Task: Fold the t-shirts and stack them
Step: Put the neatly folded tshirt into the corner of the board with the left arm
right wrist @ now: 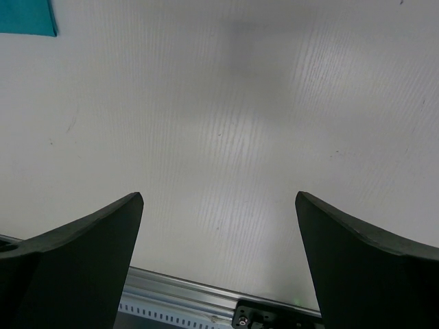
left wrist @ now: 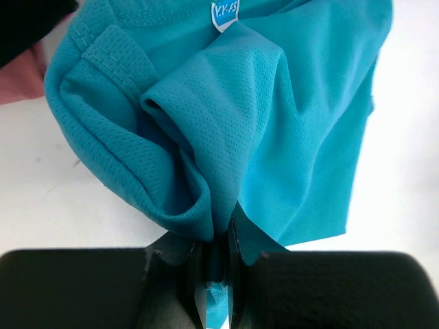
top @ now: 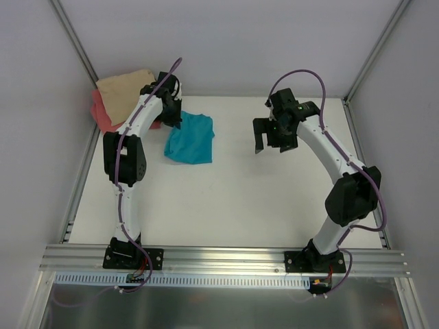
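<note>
The teal t-shirt (top: 190, 138) lies bunched on the white table, its white neck label (left wrist: 224, 14) showing in the left wrist view. My left gripper (top: 171, 118) is at its back-left corner, shut on a pinched fold of the teal t-shirt (left wrist: 274, 123). The tan-beige t-shirt (top: 125, 90) lies on top of the coral-pink t-shirt (top: 103, 113) in the back-left corner. My right gripper (top: 264, 145) hovers open over bare table to the right of the teal shirt, with nothing between its fingers (right wrist: 89, 240).
Frame posts and grey walls close in the table (top: 240, 199) on the left, back and right. An aluminium rail (top: 226, 259) carrying both arm bases runs along the near edge.
</note>
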`<state>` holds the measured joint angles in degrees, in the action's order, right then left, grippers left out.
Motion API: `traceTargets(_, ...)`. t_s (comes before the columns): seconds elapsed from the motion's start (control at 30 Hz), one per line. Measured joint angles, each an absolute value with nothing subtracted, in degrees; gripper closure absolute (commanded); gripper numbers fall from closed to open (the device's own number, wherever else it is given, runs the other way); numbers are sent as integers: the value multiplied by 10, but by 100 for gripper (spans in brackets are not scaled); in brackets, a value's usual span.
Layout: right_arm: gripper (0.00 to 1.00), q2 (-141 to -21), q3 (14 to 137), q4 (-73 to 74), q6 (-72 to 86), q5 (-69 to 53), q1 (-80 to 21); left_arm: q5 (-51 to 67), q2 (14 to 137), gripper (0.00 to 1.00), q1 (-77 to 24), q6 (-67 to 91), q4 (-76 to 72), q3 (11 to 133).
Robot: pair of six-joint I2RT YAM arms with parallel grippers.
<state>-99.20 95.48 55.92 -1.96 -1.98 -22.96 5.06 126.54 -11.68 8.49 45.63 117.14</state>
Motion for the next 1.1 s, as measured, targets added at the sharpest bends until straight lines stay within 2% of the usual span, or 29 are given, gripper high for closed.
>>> traceTargets(0.43, 1, -953, 909, 552, -20, -35, -205, -48, 1263, 100, -116, 16, 446, 1186)
traceTargets(0.7, 1, -949, 907, 563, -21, -35, -204, -95, 1262, 100, -116, -28, 371, 1200)
traceTargets(1.1, 1, -949, 907, 590, -22, -31, -204, -113, 1262, 100, -71, -55, 296, 1229)
